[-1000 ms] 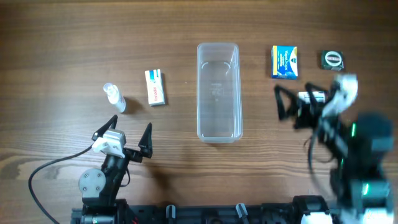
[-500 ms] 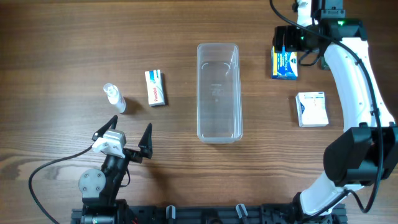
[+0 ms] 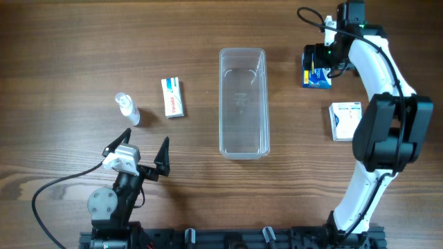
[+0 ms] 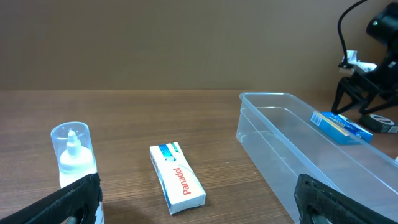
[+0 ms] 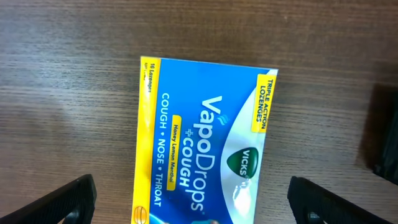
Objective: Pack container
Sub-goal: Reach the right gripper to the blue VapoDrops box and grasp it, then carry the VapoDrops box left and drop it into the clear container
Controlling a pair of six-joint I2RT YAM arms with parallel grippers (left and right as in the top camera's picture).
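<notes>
Container (image 3: 243,104) apart from both, left fingers (image 3: 163,149) wide, right fingers (image 5: 336,200) wide over blue box (image 5: 205,155)

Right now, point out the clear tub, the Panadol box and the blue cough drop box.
clear tub (image 3: 243,104): overhead view, on the bare floor near its middle.
Panadol box (image 4: 178,182): left wrist view, on the printed top face.
cough drop box (image 5: 202,146): right wrist view, on the blue top face by the lettering.
</notes>
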